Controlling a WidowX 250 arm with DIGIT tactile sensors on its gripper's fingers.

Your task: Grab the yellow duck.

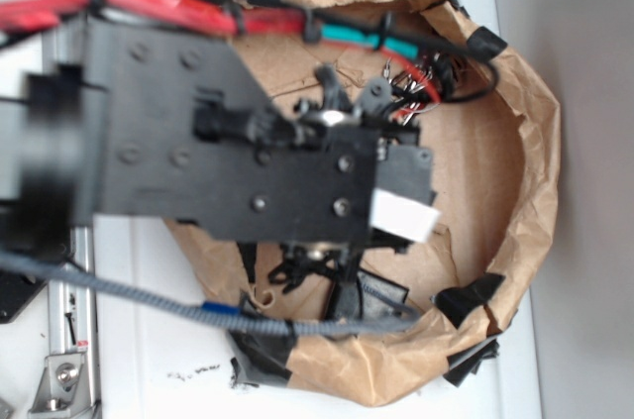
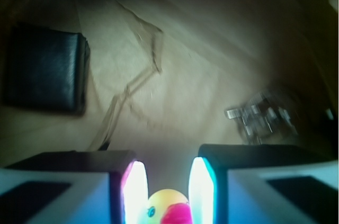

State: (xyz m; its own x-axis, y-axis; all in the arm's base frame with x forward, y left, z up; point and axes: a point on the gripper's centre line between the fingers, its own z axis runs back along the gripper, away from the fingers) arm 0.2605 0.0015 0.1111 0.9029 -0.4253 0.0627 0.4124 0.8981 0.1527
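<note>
In the wrist view the yellow duck (image 2: 165, 206) shows at the bottom edge, its head with one eye and a red-pink beak sitting between my two bright pads. My gripper (image 2: 168, 170) is shut on it, with both pads against the duck's sides. The brown paper floor lies some way beyond the fingertips. In the exterior view my black arm (image 1: 248, 152) covers the middle of the paper nest, and the duck and the fingers are hidden under it.
A black square object (image 2: 45, 70) lies on the paper at the upper left. A small shiny metal thing (image 2: 262, 115) lies at the right. A crumpled brown paper wall (image 1: 530, 171) patched with black tape rings the area. Red and green cables (image 1: 376, 38) cross the top.
</note>
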